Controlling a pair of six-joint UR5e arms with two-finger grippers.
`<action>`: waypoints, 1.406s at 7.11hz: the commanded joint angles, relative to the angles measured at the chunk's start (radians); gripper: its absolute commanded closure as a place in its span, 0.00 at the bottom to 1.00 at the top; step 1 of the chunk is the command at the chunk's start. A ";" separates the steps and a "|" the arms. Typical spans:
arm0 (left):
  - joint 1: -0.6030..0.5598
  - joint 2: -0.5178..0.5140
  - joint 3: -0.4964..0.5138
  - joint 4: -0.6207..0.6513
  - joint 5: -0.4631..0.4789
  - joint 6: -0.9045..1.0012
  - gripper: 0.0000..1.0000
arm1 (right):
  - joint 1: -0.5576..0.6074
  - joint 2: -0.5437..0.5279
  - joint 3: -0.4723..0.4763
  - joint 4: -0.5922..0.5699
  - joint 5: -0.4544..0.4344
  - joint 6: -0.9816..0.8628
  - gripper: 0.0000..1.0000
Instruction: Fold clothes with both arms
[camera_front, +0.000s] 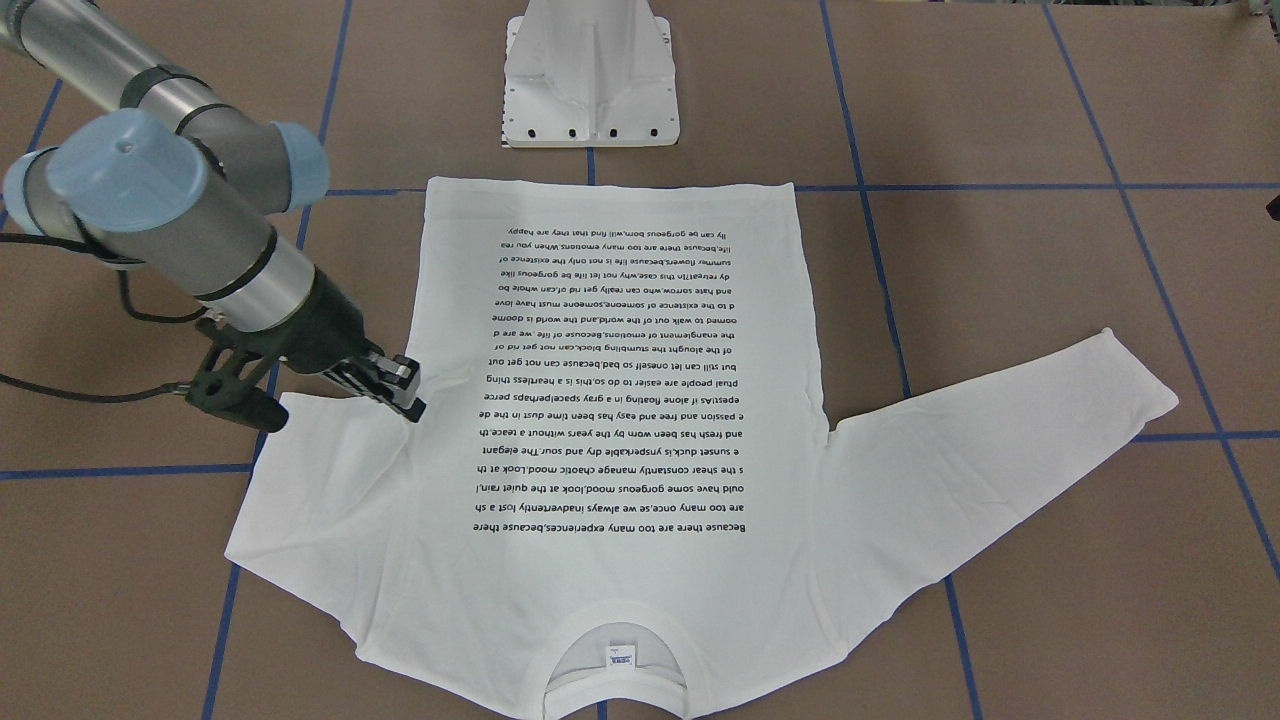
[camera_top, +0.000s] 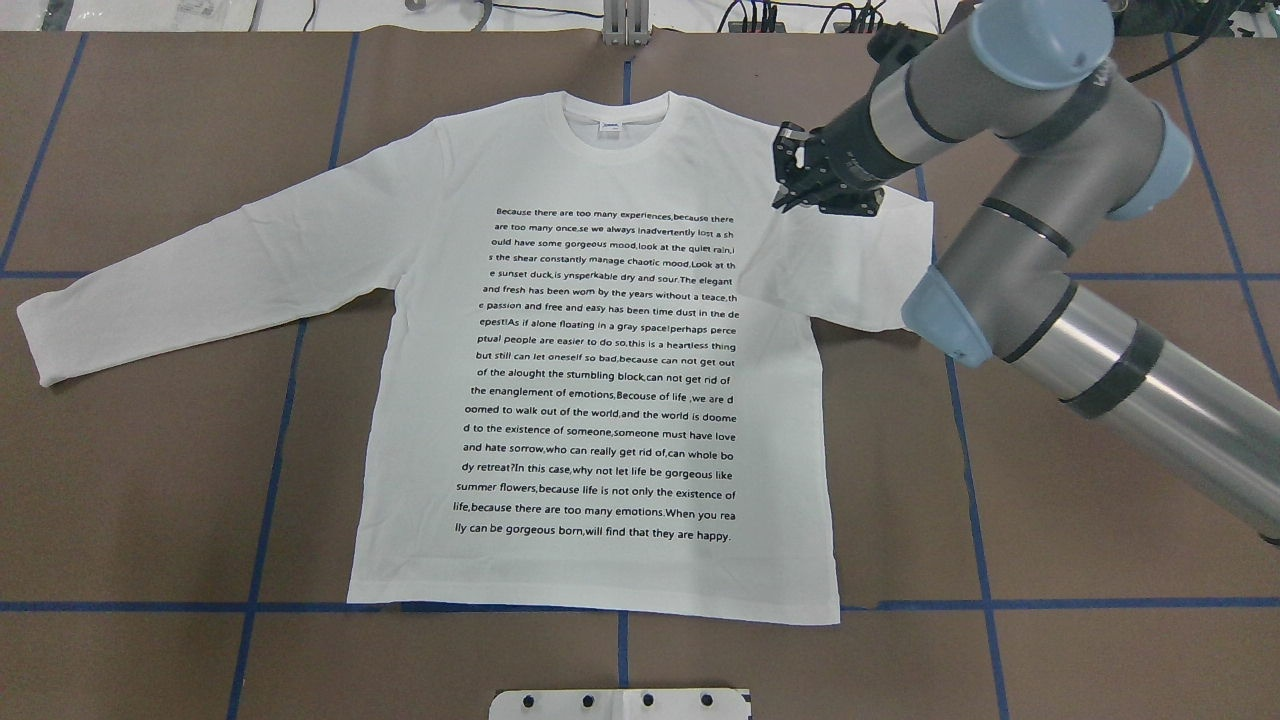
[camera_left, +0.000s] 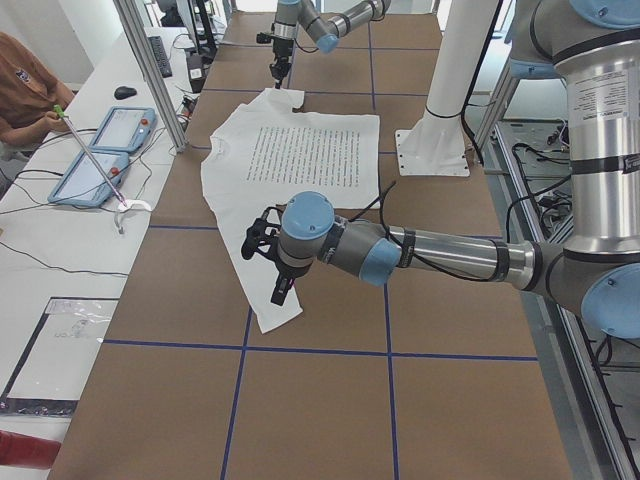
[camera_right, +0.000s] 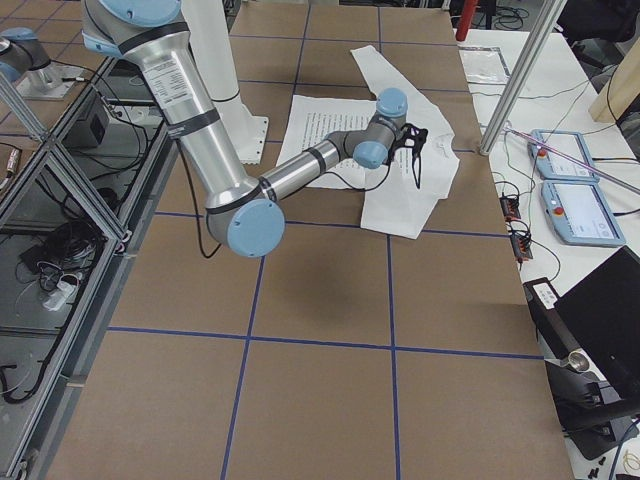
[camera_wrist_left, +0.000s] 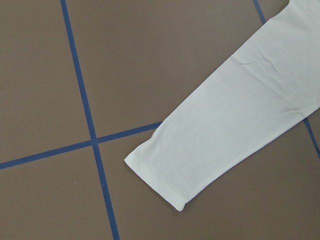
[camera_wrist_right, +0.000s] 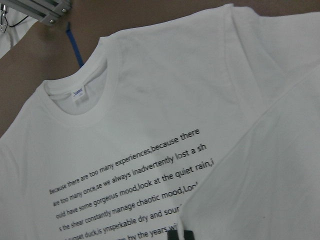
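**Shirt fold: barely started, 1 sleeve on its way in**

You've got the white T-shirt (camera_top: 600, 350) lying flat and print-up in the middle of the table (camera_top: 150, 500), with the collar (camera_top: 615, 120) at the far side from the robot and the hem toward it. The body has no fold in it, so I'd say nearly all the job is left.

Of the 2 sleeves, the left sleeve (camera_top: 200, 270) is stretched straight out and flat. The right sleeve (camera_top: 850, 270) is doubled back toward the chest, with its end up near the shoulder.

The right gripper (camera_top: 790, 190) is holding that end up in the air, and its wrist view shows the cloth edge running right into the fingertips. To me that reads as clamped on the sleeve and mid-carry.

The left gripper (camera_left: 283, 292) hangs over the left cuff (camera_wrist_left: 160, 180), which lies untouched on the table. It only shows from the side, but it's open.

My guess at what's left is finishing this sleeve, bringing in the other 1, then folding the body.

The surface is plain brown board gridded with blue tape lines (camera_top: 290, 400), and the shirt sits across several of them. The white pedestal (camera_front: 590, 90) stands just beyond the hem. A side bench holds 2 blue-edged pendants (camera_left: 100, 160), and a person (camera_left: 25, 85) is sitting there.
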 joint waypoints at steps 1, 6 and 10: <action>0.000 0.002 0.005 -0.006 0.000 -0.001 0.00 | -0.110 0.315 -0.210 -0.059 -0.174 0.177 1.00; 0.000 0.005 0.006 -0.006 0.000 0.001 0.00 | -0.295 0.513 -0.507 0.097 -0.399 0.196 1.00; 0.002 0.007 0.006 -0.006 -0.002 0.001 0.00 | -0.331 0.534 -0.535 0.134 -0.460 0.196 1.00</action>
